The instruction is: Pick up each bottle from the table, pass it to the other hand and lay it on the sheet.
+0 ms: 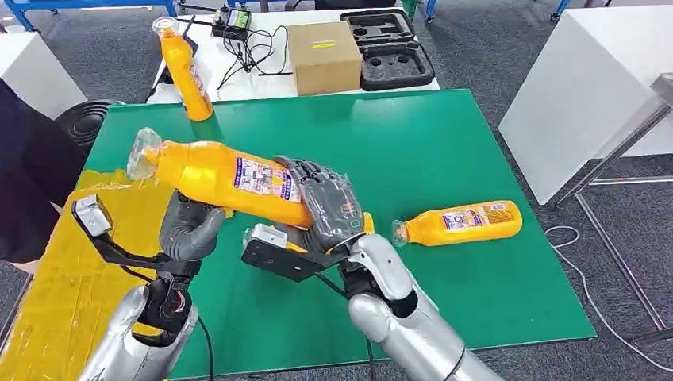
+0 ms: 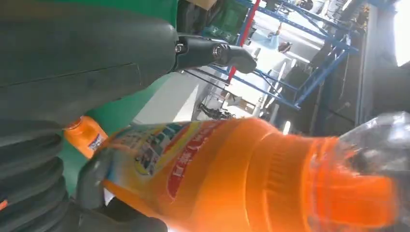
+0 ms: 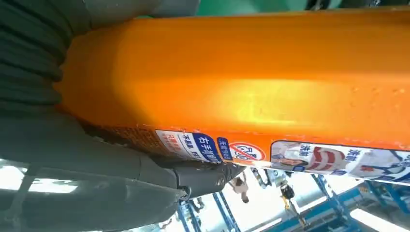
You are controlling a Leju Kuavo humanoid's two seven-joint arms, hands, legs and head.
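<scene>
Right hand [image 1: 329, 202] grips one of four orange bottles [image 1: 230, 178] above the table.

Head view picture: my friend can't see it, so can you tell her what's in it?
The right robot hand holds an orange bottle tilted above a green table, with the left robot hand just beneath it. Two more bottles lie on their sides, a fourth stands at the far edge, and a yellow sheet lies left.

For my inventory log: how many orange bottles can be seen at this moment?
4. One bottle is held above the table by the right hand; two lie on the green table; one stands at the far edge.
</scene>
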